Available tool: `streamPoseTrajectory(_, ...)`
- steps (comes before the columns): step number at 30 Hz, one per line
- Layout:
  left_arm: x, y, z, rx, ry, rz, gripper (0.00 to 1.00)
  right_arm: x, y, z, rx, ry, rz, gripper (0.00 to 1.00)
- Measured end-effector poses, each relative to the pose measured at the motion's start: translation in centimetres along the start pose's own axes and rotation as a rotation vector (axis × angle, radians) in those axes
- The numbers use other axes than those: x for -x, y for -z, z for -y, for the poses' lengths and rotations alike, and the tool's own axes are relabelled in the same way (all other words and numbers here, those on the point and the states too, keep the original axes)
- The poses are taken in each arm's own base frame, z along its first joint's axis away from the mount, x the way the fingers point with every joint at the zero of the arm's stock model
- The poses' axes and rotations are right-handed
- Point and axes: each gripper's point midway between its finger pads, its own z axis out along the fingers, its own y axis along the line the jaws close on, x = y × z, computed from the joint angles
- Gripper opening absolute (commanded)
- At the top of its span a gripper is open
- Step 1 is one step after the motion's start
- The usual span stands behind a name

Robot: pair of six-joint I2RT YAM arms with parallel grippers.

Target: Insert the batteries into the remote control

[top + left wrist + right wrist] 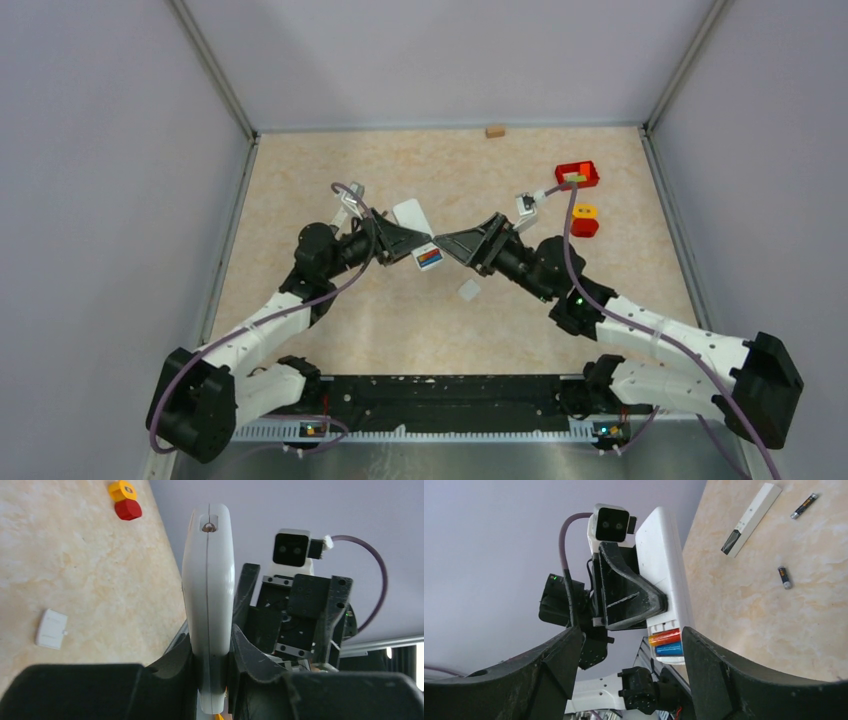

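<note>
**Bimanual battery loading above a marbled table.**

- **Left gripper:** The left gripper is clamped on the front and back faces of the remote control. It holds the remote clear of the table near mid-scene, with the uncovered battery bay turned toward the right arm.
- **Right gripper:** The right gripper has its jaws spread wide with nothing between them. Its tips are just beside the bay end of the remote.
- **On the table:** Beyond the remote, in the right wrist view, lies a long white bar with a small label. A small white battery cover lies well apart from the handset.
- **Batteries:** Two batteries, one orange-red and one blue, sit side by side in the bay; whether they are fully seated cannot be told. A loose battery and a second one lie near the bar, apart from each other.

**Hazards, as judged from this moment:**

- The remote is gripped by its front and back faces only, so a push from the right fingertips on the cells could pivot or slide it in the clamp.
- With the cover off, a tilt or a jolt could let the bay's cells spring out.
- The loose cells are round and may roll when touched
</note>
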Motion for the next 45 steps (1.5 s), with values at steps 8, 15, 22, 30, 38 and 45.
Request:
streamPoseTrajectory(8, -0.1, 0.3, 3.5, -0.08, 0.016, -0.048, 0.0, -0.7, -0.2, -0.5, 0.053, 0.014, -0.027, 0.68)
streamPoseTrajectory(15, -0.5, 0.5, 4.5, -0.11, 0.045, -0.079, 0.0, -1.5, -0.1, -1.0, 0.114, 0.016, -0.056, 0.46)
streamPoseTrajectory(22, -0.6, 0.8, 5.8, -0.156, 0.062, -0.093, 0.05, -2.1, 0.0, -1.3, 0.173, 0.009, -0.071, 0.18)
streamPoseTrajectory(30, -0.7, 1.2, 6.8, -0.171, 0.03, -0.093, 0.67, -2.2, 0.2, -1.8, 0.204, 0.018, -0.078, 0.02)
streamPoseTrajectory(38, 0.5, 2.3, 8.0, -0.143, -0.095, -0.08, 0.84, -2.4, 0.5, -0.8, 0.191, 0.092, -0.144, 0.02)
streamPoseTrajectory(45, 0.0, 2.8, 9.1, -0.156, -0.162, -0.172, 0.58, -2.3, 1.0, -3.2, 0.253, 0.195, -0.252, 0.02)
